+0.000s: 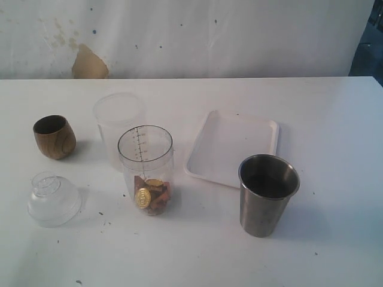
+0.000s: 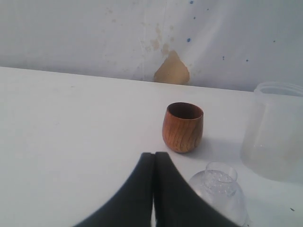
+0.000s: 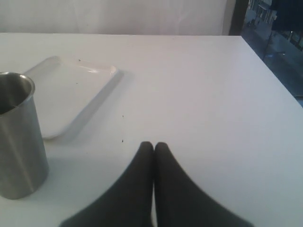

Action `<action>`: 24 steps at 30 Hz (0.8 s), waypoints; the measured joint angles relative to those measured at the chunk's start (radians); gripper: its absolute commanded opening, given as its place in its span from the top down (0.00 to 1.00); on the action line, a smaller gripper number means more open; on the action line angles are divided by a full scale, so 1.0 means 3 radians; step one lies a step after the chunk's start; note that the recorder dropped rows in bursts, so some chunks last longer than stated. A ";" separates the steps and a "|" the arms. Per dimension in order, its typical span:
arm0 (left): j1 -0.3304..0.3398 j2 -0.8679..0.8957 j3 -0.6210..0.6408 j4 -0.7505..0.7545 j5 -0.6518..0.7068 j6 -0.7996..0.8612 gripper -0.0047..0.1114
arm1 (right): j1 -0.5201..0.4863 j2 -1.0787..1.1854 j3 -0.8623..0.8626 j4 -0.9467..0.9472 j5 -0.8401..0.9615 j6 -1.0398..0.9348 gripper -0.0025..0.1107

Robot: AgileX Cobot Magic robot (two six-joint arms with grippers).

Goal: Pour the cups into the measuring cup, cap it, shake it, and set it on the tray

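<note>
Left gripper (image 2: 152,156), right gripper (image 3: 154,145): both closed, empty. Wooden cup (image 2: 182,126) upright beyond left tips, dome lid (image 2: 218,188) lower right. Measuring cup (image 1: 145,170) mid-frame, already loaded, tray (image 1: 230,143) to its right. Probably steel tumbler next: open right gripper wide, take tumbler, pour into measuring cup.

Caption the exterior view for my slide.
Partly filled measuring cup at centre, wooden cup and clear lid left, steel tumbler and white tray right.
</note>
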 measured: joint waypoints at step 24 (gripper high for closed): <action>0.0000 0.0000 0.0000 0.0000 0.0000 0.0000 0.96 | 0.0000 0.1281 0.0013 -0.1765 -0.3000 0.1975 0.13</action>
